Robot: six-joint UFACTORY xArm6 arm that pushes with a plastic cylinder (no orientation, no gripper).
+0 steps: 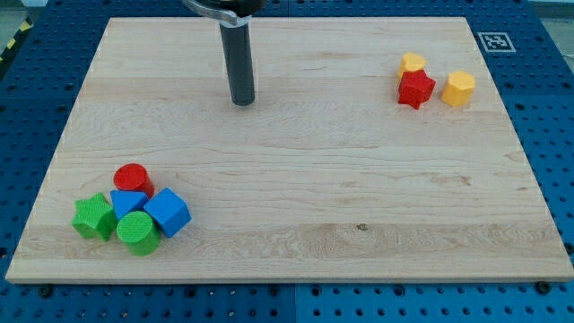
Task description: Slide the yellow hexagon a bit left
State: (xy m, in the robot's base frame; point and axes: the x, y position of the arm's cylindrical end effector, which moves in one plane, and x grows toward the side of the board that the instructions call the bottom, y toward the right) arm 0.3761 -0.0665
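The yellow hexagon (459, 89) lies near the board's top right, just right of a red star-shaped block (416, 89). A second yellow block (413, 63) touches the red star from above; its shape is unclear. My tip (243, 101) rests on the board at the upper middle, far to the left of these blocks, touching none of them.
A cluster sits at the board's lower left: a red cylinder (134, 178), a blue block (128, 203), a blue cube (168, 213), a green cylinder (138, 232) and a green star-shaped block (94, 217). The wooden board (296, 188) lies on a blue perforated table.
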